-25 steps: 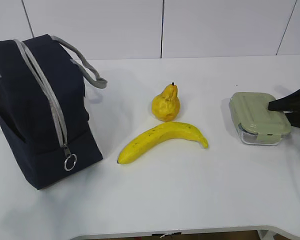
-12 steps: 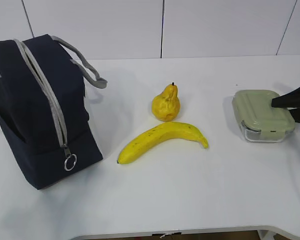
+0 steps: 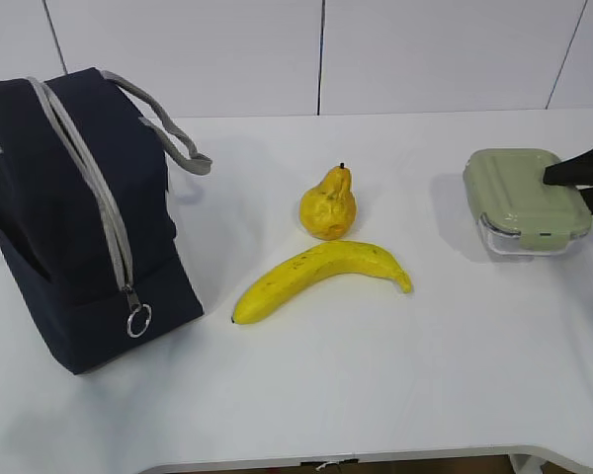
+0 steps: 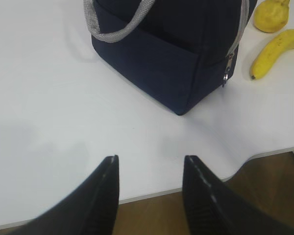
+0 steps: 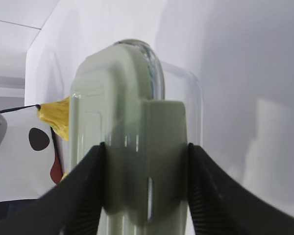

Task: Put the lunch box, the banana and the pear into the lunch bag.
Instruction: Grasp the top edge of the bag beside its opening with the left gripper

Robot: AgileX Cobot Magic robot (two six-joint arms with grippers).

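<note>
In the exterior view, the lunch bag (image 3: pixel 74 217) stands at the left of the white surface (image 3: pixel 376 385), its grey zipper closed along the top and down the near end, the ring pull hanging low. The pear (image 3: pixel 328 204) stands upright near the middle, and the banana (image 3: pixel 321 276) lies just in front of it, apart from it, curving from lower left to upper right. At the far right the lunch box (image 3: pixel 524 200) sits tilted with its green lid up and a shadow beneath it; the right claw (image 3: pixel 585 178) enters from the right edge and its dark fingers clamp the box's right end.

In the left wrist view, the left claw (image 4: pixel 151 188) hovers over the surface's near edge with its 2 fingers about half open and nothing between them. The bag stands ahead, with the banana and pear at the upper right.

In the right wrist view, the right claw's 2 fingers press against both sides of the lunch box's end clip. The pear's top shows past the box's left side.
</note>
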